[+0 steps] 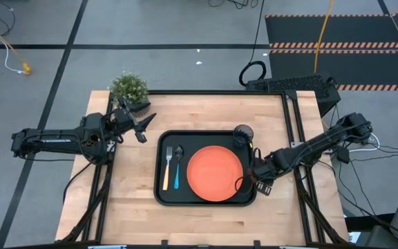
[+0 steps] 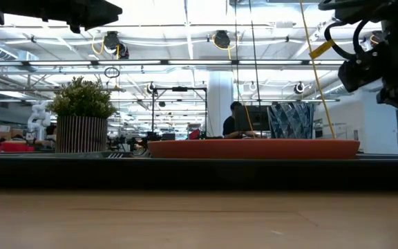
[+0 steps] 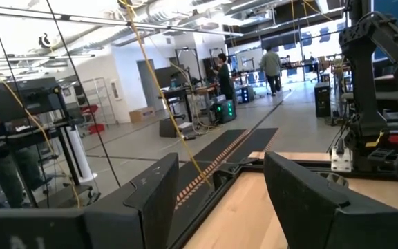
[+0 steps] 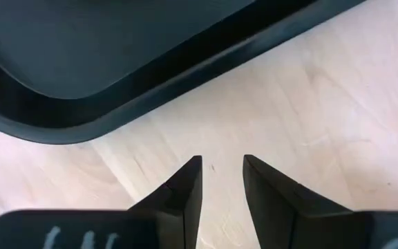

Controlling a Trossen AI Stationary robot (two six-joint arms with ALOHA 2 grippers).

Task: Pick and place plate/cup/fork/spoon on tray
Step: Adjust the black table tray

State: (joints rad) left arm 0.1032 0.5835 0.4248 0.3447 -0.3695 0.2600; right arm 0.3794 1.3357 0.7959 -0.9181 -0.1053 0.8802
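Note:
The black tray (image 1: 206, 203) lies mid-table. On it are the orange plate (image 1: 215, 173), the dark blue cup (image 1: 243, 133) at its far right corner, and the orange-handled fork (image 1: 167, 168) beside the blue-handled spoon (image 1: 178, 168) at its left. My right gripper (image 4: 223, 162) points down over bare wood just outside the tray's rounded corner (image 4: 40, 128), at the tray's near right. Its fingers stand a little apart with nothing between them. My left gripper (image 1: 146, 128) waits open and raised, beyond the tray's far left corner.
A striped pot with a green plant (image 1: 130, 90) stands at the table's far left corner. Bare wood (image 1: 137, 200) lies left of the tray and along the near edge. The right arm's frame rails (image 1: 299, 159) run close to the tray's right side.

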